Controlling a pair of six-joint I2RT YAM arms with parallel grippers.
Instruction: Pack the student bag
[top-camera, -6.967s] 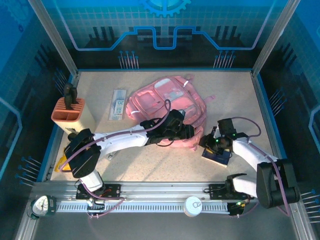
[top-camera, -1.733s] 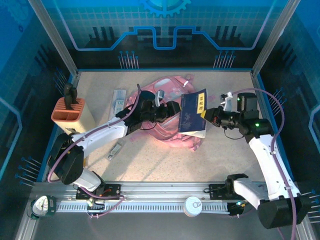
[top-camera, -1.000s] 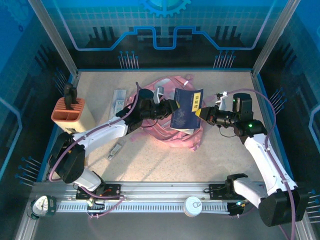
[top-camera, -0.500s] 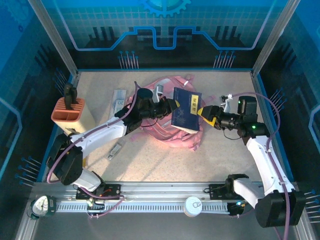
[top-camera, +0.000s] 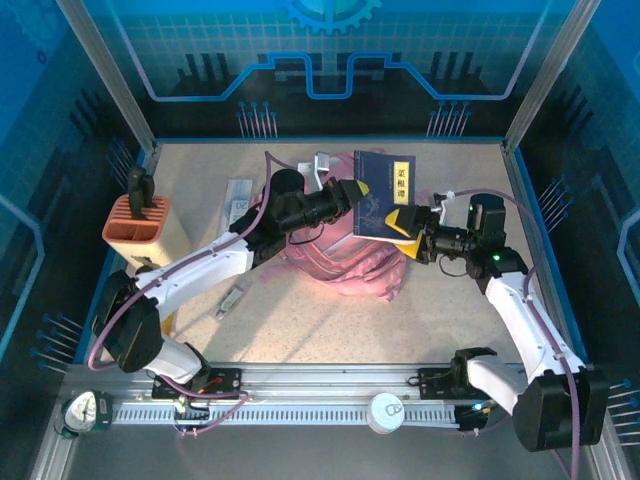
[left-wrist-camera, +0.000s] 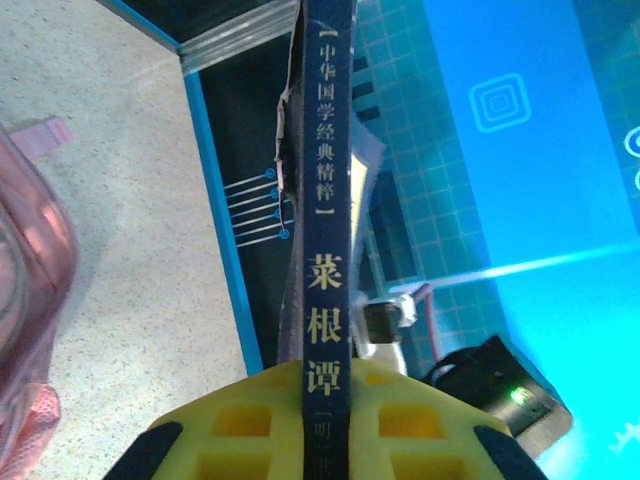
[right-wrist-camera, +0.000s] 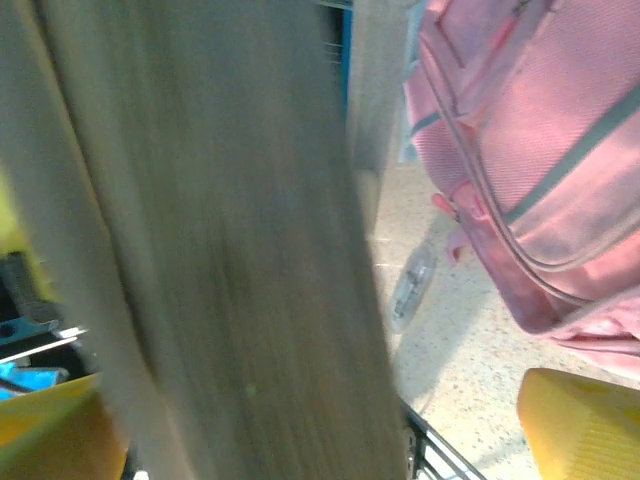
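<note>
Top external: student bag (top-camera: 340, 268) on speckled tabletop (top-camera: 300, 330), blue walls (top-camera: 330, 60).

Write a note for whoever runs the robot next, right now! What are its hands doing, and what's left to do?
Left gripper: shut on the blue book, holding it roughly flat over the student bag.
Right gripper: open beside the book's lower edge, holding nothing.
Done: the book is up off the table, gripped by the left arm alone.
Left: get the book inside the bag. I cannot tell how wide its opening is.
</note>
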